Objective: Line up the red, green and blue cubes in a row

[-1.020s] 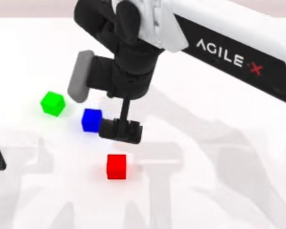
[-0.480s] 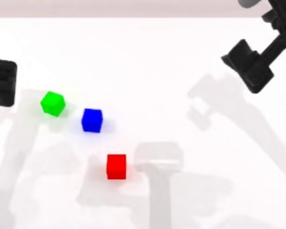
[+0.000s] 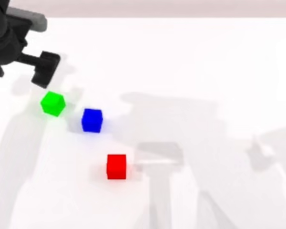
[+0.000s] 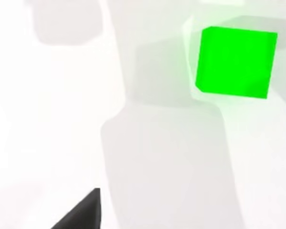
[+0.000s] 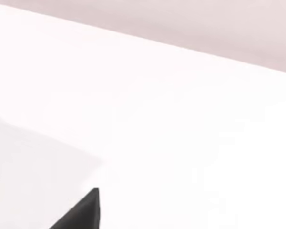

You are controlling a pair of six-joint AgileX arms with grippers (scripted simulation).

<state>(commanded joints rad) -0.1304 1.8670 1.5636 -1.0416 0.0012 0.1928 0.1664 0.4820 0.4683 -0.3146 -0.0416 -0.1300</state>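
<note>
Here my left gripper (image 3: pixel 44 71) hovers at eleven o'clock of the matte bright-green solid cube (image 3: pixel 53 103), jaws' opening unclear, gripping nothing.

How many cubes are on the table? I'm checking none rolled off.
3: small green cube at left, blue cube beside it, red cube nearest the camera. None appears hidden.

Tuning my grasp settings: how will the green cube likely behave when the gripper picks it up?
The green cube looks rigid, with flat faces and sharp edges, so it probably won't squash or roll. Its plain smooth sides may be slippery. It sits flat, apart from the blue cube, so tipping seems unlikely.
</note>
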